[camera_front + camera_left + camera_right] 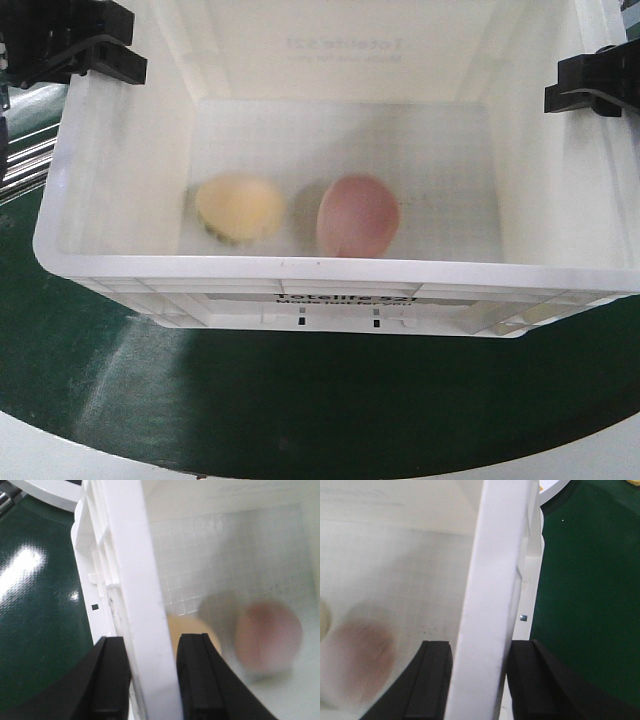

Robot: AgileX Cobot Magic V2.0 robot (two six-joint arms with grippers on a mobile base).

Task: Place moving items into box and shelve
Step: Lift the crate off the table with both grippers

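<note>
The white box (320, 272) sits over the dark green counter (300, 400). Its far wall and both upper corners are cut off by the top of the front view. Whether its base touches the counter cannot be told.

Both toys lie on the box floor, near the front wall and slightly apart. The cream-yellow one (240, 210) is on the left and the pink one (358, 215) on the right. Both are blurred, so no faces can be made out.

The left pincer (100, 55) clamps the left wall's rim. In its wrist view one black finger (112, 680) is outside and the other inside, pressed to the white rim (135, 580), and the inner finger hides part of the cream toy (187, 630).

The right pincer (595, 85) grips the right wall the same way (480, 680). Only a smeared pink toy (360, 660) shows there.

The black lettering on the near face is partly hidden under the rim.
</note>
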